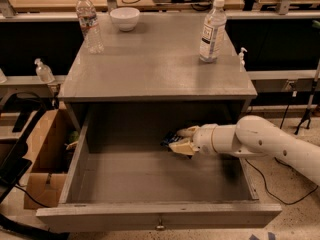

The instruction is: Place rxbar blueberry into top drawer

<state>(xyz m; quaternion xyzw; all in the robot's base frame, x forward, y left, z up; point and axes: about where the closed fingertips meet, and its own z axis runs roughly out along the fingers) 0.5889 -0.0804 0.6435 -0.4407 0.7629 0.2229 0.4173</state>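
Top drawer (100, 217) open below the front of the table (155, 71), with the pincer (181, 140) inside it.
The pincer reaches in from the right, in the drawer's back right part, opening at the rxbar blueberry (168, 138), which sticks out to its left. On the table, a bottle (90, 24) stands back left, a bowl (124, 18) just right of it, and another bottle (212, 31) back right. A cardboard box (42, 154) sits left of the drawer.
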